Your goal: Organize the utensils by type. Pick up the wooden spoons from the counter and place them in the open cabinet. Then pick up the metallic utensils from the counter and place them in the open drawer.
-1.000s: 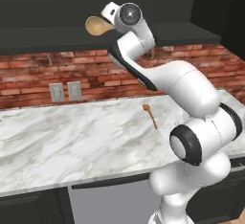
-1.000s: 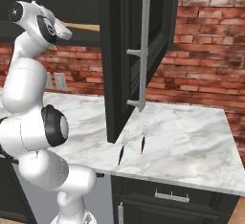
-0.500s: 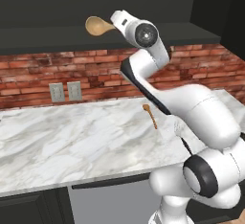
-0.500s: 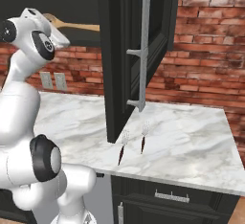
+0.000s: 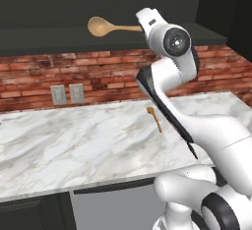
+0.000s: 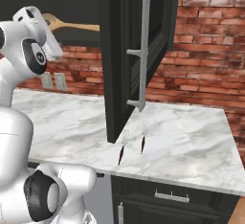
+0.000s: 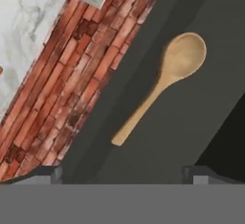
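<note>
The larger light-tan wooden spoon [image 5: 101, 26] [image 7: 165, 82] lies flat on the dark shelf of the open cabinet [image 5: 54, 41], its handle pointing toward my gripper [image 7: 122, 174]. The gripper is open with nothing between its fingers, a short way back from the handle's end. It hovers at shelf height, at the top of the arm [image 5: 145, 21]. The small orange-brown wooden spoon [image 5: 154, 118] rests on the marble counter [image 5: 74, 140] near the brick wall. Two dark-handled forks [image 6: 123, 147] [image 6: 143, 139] lie side by side near the counter's front edge [image 6: 191, 146]. The open drawer is out of view.
The cabinet's black door [image 6: 136, 50] stands open, hanging over the counter just above the forks. A brick backsplash [image 5: 108, 76] with two wall outlets [image 5: 67, 94] runs behind the counter. Closed black lower cabinets [image 6: 167, 196] sit below.
My hand has drawn back to the right along the spoon's handle while the spoon stays on the shelf. The lower arm links have swung round. The jaws stayed open.
</note>
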Available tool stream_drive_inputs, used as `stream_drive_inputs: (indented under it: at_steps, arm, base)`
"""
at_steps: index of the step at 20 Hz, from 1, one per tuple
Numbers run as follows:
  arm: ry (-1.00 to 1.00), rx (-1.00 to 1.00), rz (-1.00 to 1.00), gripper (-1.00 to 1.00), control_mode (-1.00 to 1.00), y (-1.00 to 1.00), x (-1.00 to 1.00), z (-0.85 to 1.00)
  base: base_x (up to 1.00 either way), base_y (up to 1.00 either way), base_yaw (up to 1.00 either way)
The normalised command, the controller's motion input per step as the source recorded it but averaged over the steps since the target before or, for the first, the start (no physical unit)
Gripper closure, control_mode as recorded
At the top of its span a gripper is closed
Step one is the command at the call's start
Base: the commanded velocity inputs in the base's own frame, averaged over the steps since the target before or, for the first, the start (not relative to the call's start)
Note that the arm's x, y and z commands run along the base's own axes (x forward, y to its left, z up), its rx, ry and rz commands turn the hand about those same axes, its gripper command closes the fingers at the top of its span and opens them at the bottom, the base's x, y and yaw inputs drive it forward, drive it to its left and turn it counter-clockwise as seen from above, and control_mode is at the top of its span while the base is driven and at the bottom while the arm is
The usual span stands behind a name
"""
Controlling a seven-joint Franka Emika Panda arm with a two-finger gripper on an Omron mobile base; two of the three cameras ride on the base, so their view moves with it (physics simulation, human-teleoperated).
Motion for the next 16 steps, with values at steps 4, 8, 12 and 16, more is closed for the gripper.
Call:
stream_drive_inputs:
  at_steps: [4, 8, 12, 16]
  arm:
    - [0.02, 0.59, -0.50, -1.00, -1.00, -0.14, -0.74, 0.00]
    - [0.01, 0.72, -0.63, -1.00, -1.00, -0.08, -0.67, -0.01]
    - [0.00, 0.80, -0.56, -1.00, -1.00, -0.15, -0.61, -0.13]
    - [0.00, 0.79, -0.47, -1.00, -1.00, -0.21, -0.60, -0.35]
  base:
    - [0.00, 0.00, 0.00]
    - [0.00, 0.00, 0.00]
    - [0.00, 0.00, 0.00]
    - [0.00, 0.00, 0.00]
